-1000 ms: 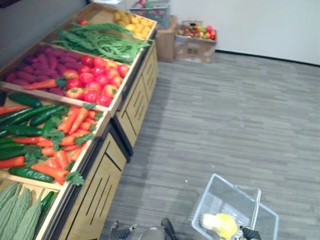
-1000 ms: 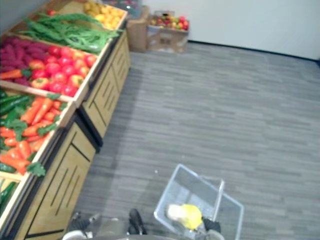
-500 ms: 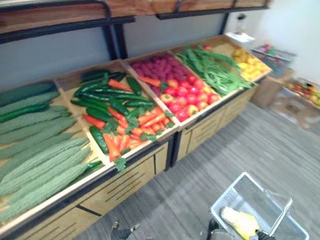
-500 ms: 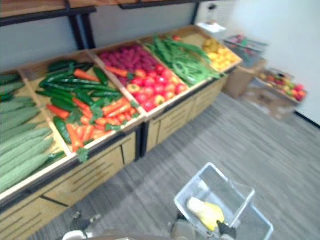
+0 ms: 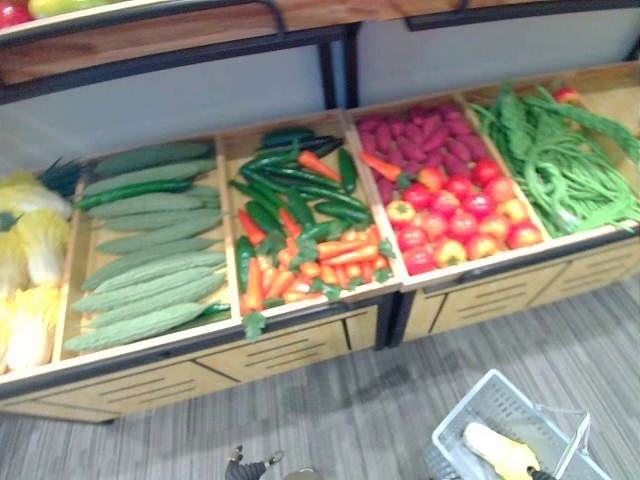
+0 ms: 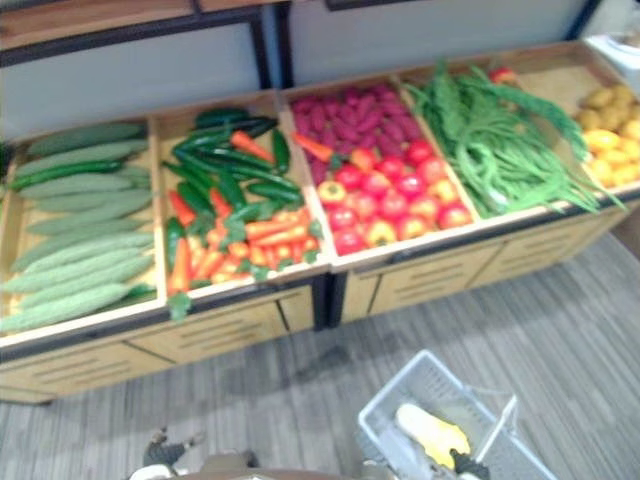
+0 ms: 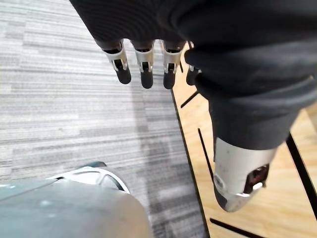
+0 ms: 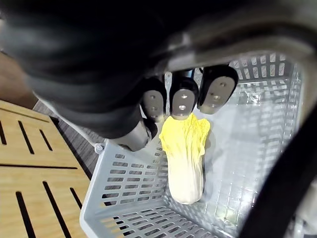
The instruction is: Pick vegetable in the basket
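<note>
Done: one cabbage (image 8: 185, 158) lies on the bottom of the basket (image 8: 124, 208).
Left: more picking seems likely; the display stand (image 5: 300, 350) is just ahead, with carrots (image 5: 330, 250) and tomatoes (image 5: 455, 215) in its bins and neither hand reaching yet.
Right robot hand (image 8: 183, 101): low at the robot's side, fingers curled round the basket handle (image 6: 497, 430), carrying the basket above the floor.
Left robot hand (image 7: 143, 57): hangs down by the stand's wooden front, fingers straight, holding nothing.

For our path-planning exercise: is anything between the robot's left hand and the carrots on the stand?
Probably yes. The left hand hangs open, low beside the stand's wooden front, while the carrots lie up in their bin. The bin's front lip sits between them, so the hand would have to rise over it. Nothing else visible blocks it.
</note>
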